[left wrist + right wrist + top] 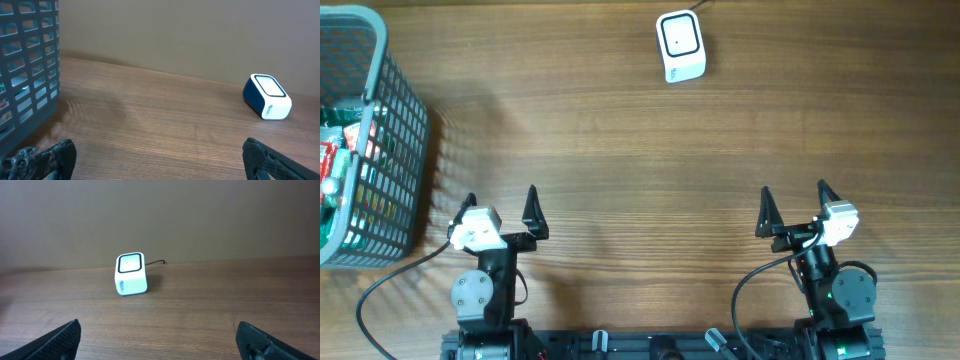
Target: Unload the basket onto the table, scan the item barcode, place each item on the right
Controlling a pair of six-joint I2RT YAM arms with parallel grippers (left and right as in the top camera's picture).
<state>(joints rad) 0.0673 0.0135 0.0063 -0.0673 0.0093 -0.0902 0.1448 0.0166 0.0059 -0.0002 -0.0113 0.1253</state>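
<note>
- Logged left gripper (501, 200) at near edge of table (620, 170), jaws wide apart, nothing held.
- Logged right gripper (794, 195) likewise: near edge, right side, jaws wide apart, empty.
- Located items (338, 150) inside basket (400, 160) at far left; red, green and white packaging behind mesh. No barcode visible, and no single item separable from here.
- Located scanner (680, 46) at far side, right of centre, well apart from basket. Window facing up and toward arms, cable trailing behind.
- Step in hand, as judged: reach into basket with left gripper, the nearer arm.
- Enter from above through open top, keeping clear of rim and mesh wall.
- Pick topmost loose item; clamp across a narrow side, leaving flat faces bare for reading.
- Lift straight up past rim before travelling right.
- Find barcode face once out; turn it toward window, hold near and steady.
- Consider handover to right gripper if reach to scanner falls short.
- Risks: fingers covering code; neighbouring pack dragged out too.
</note>
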